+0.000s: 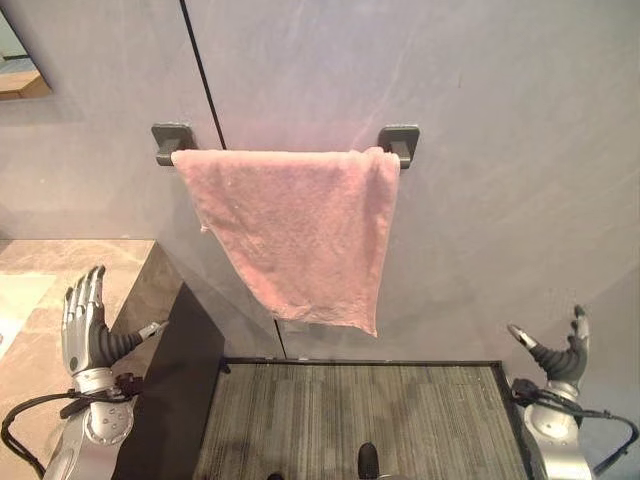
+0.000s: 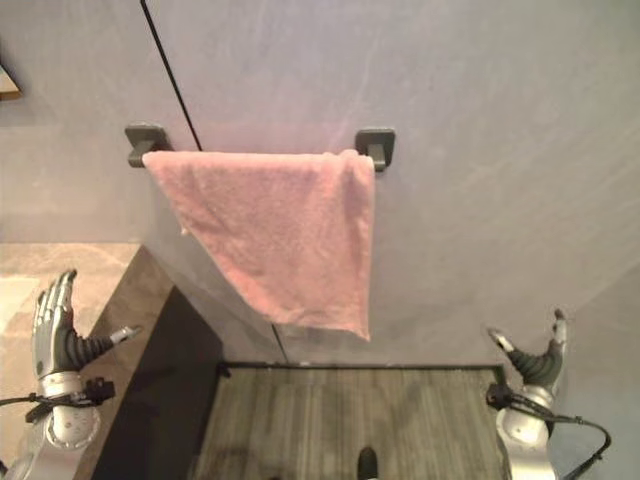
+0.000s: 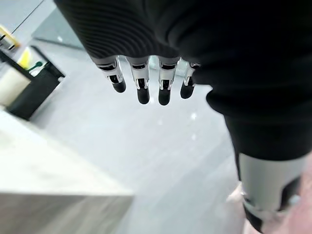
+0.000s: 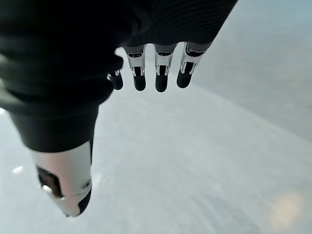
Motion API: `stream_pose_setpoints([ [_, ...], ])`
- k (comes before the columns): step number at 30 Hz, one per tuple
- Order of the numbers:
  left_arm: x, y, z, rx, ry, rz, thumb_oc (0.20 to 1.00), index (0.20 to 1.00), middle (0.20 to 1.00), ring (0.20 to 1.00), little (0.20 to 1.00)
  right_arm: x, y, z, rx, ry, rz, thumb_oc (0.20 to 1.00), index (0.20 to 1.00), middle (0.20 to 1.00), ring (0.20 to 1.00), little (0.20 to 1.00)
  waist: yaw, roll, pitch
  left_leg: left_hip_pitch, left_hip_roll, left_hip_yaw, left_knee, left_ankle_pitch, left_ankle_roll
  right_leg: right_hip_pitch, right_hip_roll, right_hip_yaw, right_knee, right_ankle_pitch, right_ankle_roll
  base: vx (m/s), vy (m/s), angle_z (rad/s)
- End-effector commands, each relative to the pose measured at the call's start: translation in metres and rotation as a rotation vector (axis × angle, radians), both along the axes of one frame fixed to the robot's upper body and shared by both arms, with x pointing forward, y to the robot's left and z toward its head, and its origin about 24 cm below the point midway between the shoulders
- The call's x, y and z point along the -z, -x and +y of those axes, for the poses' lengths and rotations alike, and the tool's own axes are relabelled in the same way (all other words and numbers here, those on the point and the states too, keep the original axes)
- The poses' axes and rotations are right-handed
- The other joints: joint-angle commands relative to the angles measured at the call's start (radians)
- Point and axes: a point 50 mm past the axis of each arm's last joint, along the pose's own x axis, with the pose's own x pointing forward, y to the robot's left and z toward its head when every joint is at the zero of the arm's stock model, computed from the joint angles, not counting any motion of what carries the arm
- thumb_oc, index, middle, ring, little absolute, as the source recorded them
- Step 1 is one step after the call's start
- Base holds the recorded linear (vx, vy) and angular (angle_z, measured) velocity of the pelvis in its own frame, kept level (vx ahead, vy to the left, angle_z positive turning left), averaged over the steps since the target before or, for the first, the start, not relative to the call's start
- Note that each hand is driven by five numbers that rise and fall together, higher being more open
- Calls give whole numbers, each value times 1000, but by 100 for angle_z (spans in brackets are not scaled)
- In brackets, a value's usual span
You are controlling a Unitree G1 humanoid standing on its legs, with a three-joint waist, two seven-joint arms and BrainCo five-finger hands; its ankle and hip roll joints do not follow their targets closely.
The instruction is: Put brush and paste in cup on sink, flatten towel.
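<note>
left hand [image 1: 85, 325]: raised over the marble bench [image 1: 40, 300] at the near left, fingers straight and relaxed, holding nothing. right hand [image 1: 560, 355]: raised at the near right, fingers spread loosely, also holding nothing. floor mat [image 1: 360, 415]: grey, ribbed, between the two hands. towel [image 1: 300, 230]: pink, draped unevenly over the dark wall rail [image 1: 398, 140] beyond, one corner hanging lowest at right.

No readable text, labels, numbers or signs appear anywhere in these views. The pink towel [image 1: 300, 235], its dark wall rail [image 1: 398, 140], the grey wall and the stone counter [image 1: 60, 270] all carry no lettering or marks that can be made out.
</note>
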Motion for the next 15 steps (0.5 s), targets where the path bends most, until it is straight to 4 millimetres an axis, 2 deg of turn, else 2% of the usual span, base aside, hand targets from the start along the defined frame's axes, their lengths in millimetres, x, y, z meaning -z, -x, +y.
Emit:
stream_pose_setpoints([
  [1,-23,-7,6,-3,-55,-140,1000,1000,1000,1000,1000,-29,-11,-6,-6,112,-117,1000,1000,1000,1000,1000,-8,-13,5,-44,17,38,12,32,-33,55,-104,-12,9,-31,109,0,0,0],
  [3,-11,-10,0,29,80,-118,1000,1000,1000,1000,1000,-22,-11,-6,-12,134,-60,1000,1000,1000,1000,1000,-8,-17,8,-46,18,37,12,34,-32,54,-103,-14,9,-30,108,0,0,0],
  [4,-11,-10,0,31,84,-117,1000,1000,1000,1000,1000,-22,-11,-7,-11,136,-60,1000,1000,1000,1000,1000,-8,-16,9,-46,18,37,12,34,-32,54,-103,-14,9,-30,108,0,0,0],
  [5,8,-11,-7,46,291,-93,1000,1000,1000,1000,1000,-16,-13,-5,-31,113,-17,1000,1000,1000,1000,1000,-10,-19,11,-47,17,39,12,36,-30,54,-103,-15,9,-29,106,0,0,0],
  [6,15,-11,-7,44,362,-83,1000,1000,1000,1000,1000,-13,-14,-4,-34,93,-8,1000,1000,1000,1000,1000,-11,-19,13,-47,18,38,12,36,-29,54,-102,-14,9,-28,106,0,0,0],
  [8,21,-12,-9,52,422,-66,1000,1000,1000,1000,1000,-9,-15,-4,-45,72,8,1000,1000,1000,1000,1000,-11,-20,15,-47,18,38,12,37,-27,54,-102,-14,9,-28,105,0,0,0],
  [9,29,-12,-11,57,492,-49,1000,1000,1000,1000,1000,-3,-15,-2,-70,40,35,1000,1000,1000,1000,1000,-12,-21,17,-47,17,39,12,37,-26,53,-101,-13,9,-27,104,0,0,0],
  [10,45,-12,-16,59,631,-15,1000,1000,1000,1000,1000,8,-13,1,-99,-13,85,1000,1000,1000,1000,1000,-14,-25,20,-48,18,41,12,39,-25,50,-99,-10,9,-25,103,0,0,0],
  [11,45,-12,-15,61,634,-16,1000,1000,1000,1000,1000,8,-14,0,-100,-13,85,1000,1000,1000,1000,1000,-14,-25,20,-48,18,41,12,39,-25,50,-99,-10,9,-25,103,0,0,0],
  [12,55,-12,-20,68,723,6,1000,1000,1000,1000,1000,17,-13,3,-127,-61,127,1000,1000,1000,1000,1000,-14,-26,22,-48,18,42,12,40,-24,49,-98,-9,9,-24,102,0,0,0],
  [13,73,-10,-29,73,829,69,1000,1000,1000,1000,1000,37,-8,8,-133,-207,168,1000,1000,1000,1000,1000,-16,-29,23,-49,19,44,12,43,-23,47,-97,-7,9,-22,101,-35,-18,-1],
  [14,83,-8,-33,75,884,116,1000,1000,1000,1000,1000,45,-5,9,-132,-278,181,1000,1000,1000,1000,1000,-17,-30,25,-49,19,44,12,44,-23,46,-96,-6,9,-21,101,0,0,0],
  [15,83,-8,-32,77,886,116,1000,1000,1000,1000,1000,45,-5,9,-133,-280,180,1000,1000,1000,1000,1000,-16,-30,25,-49,19,45,12,44,-23,45,-96,-6,9,-21,101,0,0,0],
])
